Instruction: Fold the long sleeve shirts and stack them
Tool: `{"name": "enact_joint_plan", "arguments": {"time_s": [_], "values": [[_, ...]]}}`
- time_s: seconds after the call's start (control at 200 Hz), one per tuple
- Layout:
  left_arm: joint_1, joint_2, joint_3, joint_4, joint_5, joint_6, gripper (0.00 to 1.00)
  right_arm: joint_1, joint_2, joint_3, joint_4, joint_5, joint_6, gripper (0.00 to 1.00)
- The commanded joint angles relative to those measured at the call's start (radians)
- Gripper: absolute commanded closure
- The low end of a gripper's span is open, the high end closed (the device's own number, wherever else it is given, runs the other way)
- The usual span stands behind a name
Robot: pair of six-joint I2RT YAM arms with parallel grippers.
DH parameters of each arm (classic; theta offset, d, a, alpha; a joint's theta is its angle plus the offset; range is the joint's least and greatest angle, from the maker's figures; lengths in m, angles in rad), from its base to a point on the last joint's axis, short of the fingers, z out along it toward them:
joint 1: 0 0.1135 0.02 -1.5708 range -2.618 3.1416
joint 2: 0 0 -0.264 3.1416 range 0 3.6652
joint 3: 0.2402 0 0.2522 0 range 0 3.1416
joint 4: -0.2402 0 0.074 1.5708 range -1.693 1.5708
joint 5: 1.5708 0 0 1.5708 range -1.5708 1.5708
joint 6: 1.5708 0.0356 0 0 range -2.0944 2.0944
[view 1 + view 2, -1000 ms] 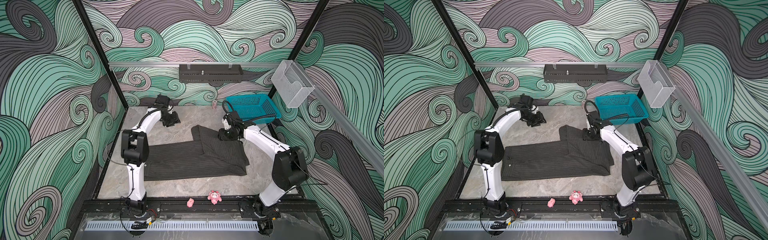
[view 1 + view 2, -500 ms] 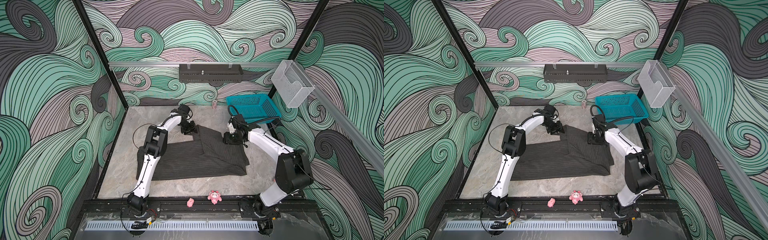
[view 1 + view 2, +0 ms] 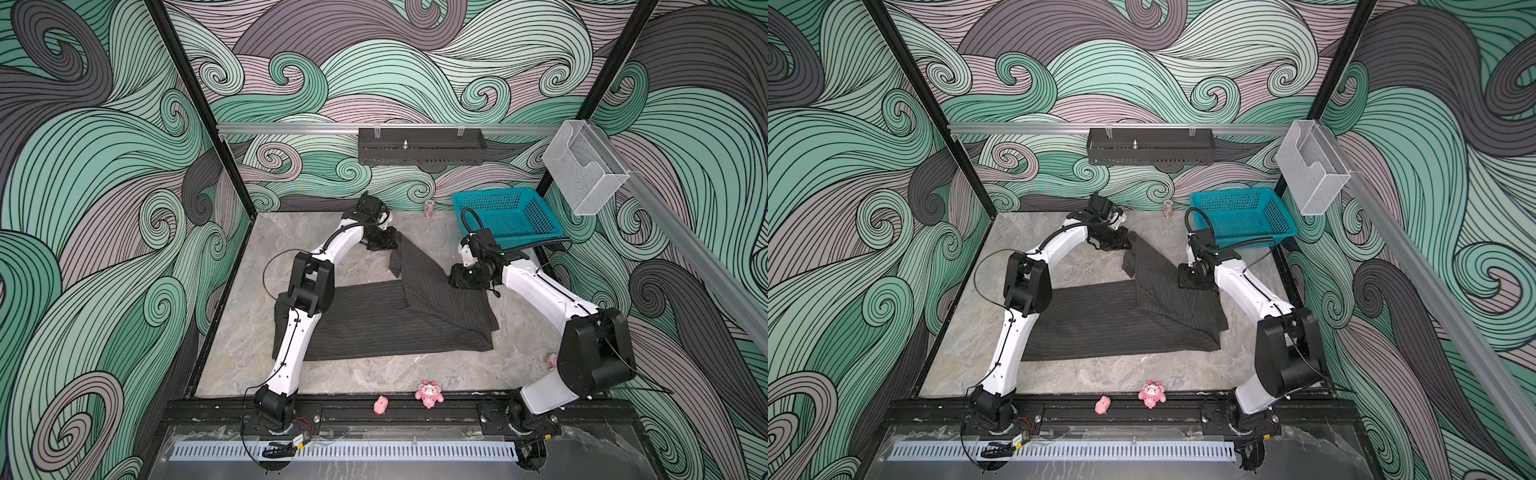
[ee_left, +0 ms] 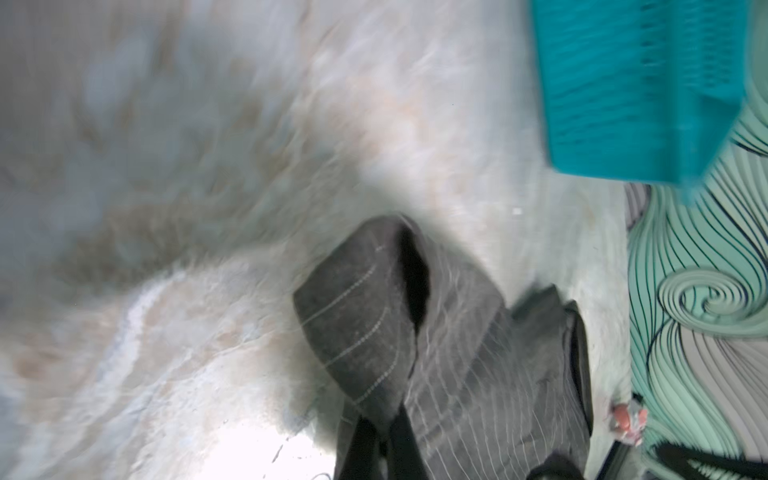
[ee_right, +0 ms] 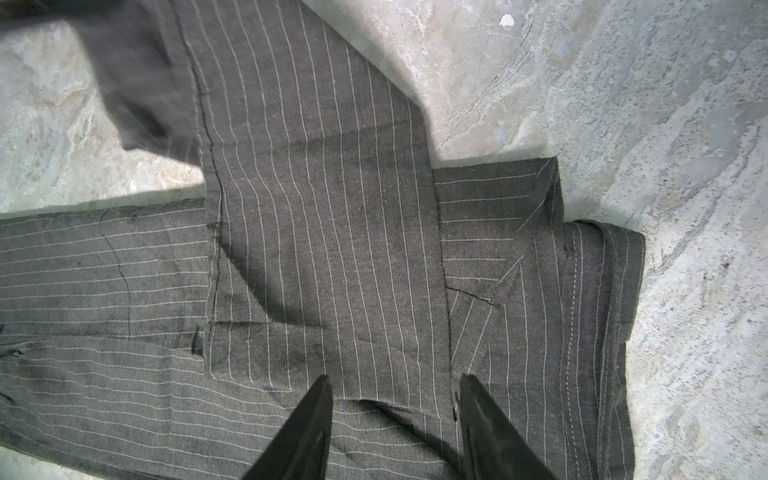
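Marble surface [image 3: 353, 382]; left pincer [image 3: 388, 244] pinched far cuff of shirt [image 3: 374, 328], sleeve lying lengthwise toward spread right pincer [image 5: 395, 382]

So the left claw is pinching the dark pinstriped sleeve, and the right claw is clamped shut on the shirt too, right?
Not quite. The right claw is open, its jaws apart over the shirt, as the right wrist view shows. The left claw does pinch the sleeve.
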Motion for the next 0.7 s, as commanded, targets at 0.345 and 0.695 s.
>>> {"name": "enact_joint_plan", "arguments": {"time_s": [0.345, 0.695], "values": [[-0.129, -0.643, -0.701, 0.393, 0.099, 0.764, 1.0, -0.006, -0.217, -0.076, 0.065, -0.001, -0.094, 0.49], [-0.33, -0.947, -1.222, 0.37, -0.016, 0.935, 0.93, -0.001, -0.319, -0.084, 0.011, -0.064, 0.007, 0.49]]}}
